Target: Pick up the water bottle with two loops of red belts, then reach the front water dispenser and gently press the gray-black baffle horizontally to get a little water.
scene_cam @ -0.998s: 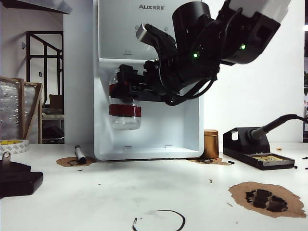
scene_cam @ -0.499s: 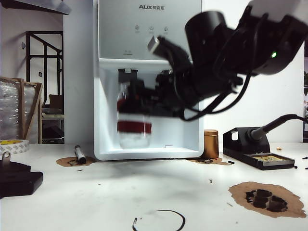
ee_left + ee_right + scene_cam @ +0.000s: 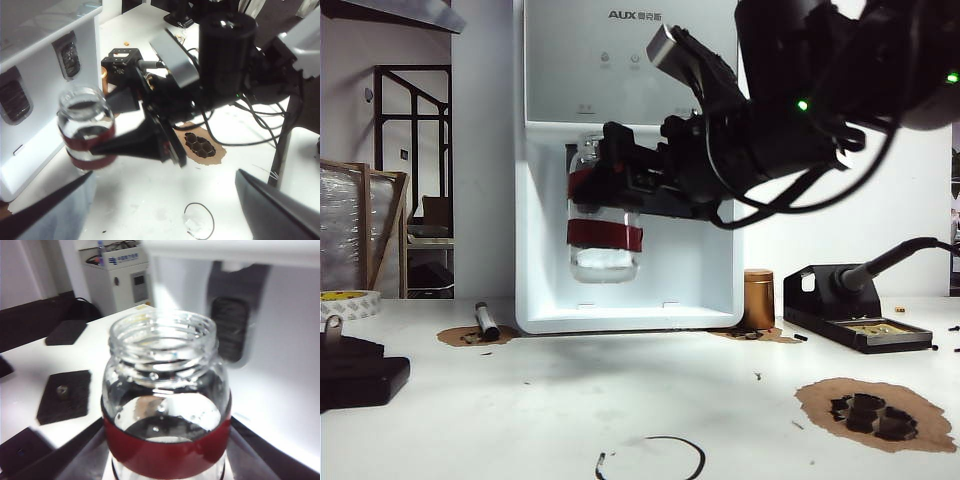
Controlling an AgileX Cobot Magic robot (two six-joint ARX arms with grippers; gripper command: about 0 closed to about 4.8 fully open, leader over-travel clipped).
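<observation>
The water bottle (image 3: 605, 235) is a clear glass jar with two dark red bands, and it hangs upright before the recessed bay of the white water dispenser (image 3: 630, 80). My right gripper (image 3: 612, 192) is shut on it, one finger on each side of the upper band (image 3: 167, 452). A shallow layer of clear water (image 3: 605, 263) seems to lie in its bottom. The gray-black baffle (image 3: 230, 330) stands just beyond the bottle's mouth, apart from it. My left gripper (image 3: 162, 175) is open and empty, off to the side of the bottle (image 3: 85, 130); only a part of it shows at the top left edge of the exterior view.
A copper-brown cylinder (image 3: 758, 298) stands by the dispenser's right foot, and a black soldering stand (image 3: 855, 315) lies further right. A marker (image 3: 486, 322), a tape roll (image 3: 345, 300) and a black block (image 3: 355, 375) lie at left. A wire loop (image 3: 650, 458) and a brown patch (image 3: 875, 412) are in front.
My right gripper has carried the bottle a little right and nearer the camera, dipping and then rising again. The right arm has drawn back to the right. The left gripper stays still.
</observation>
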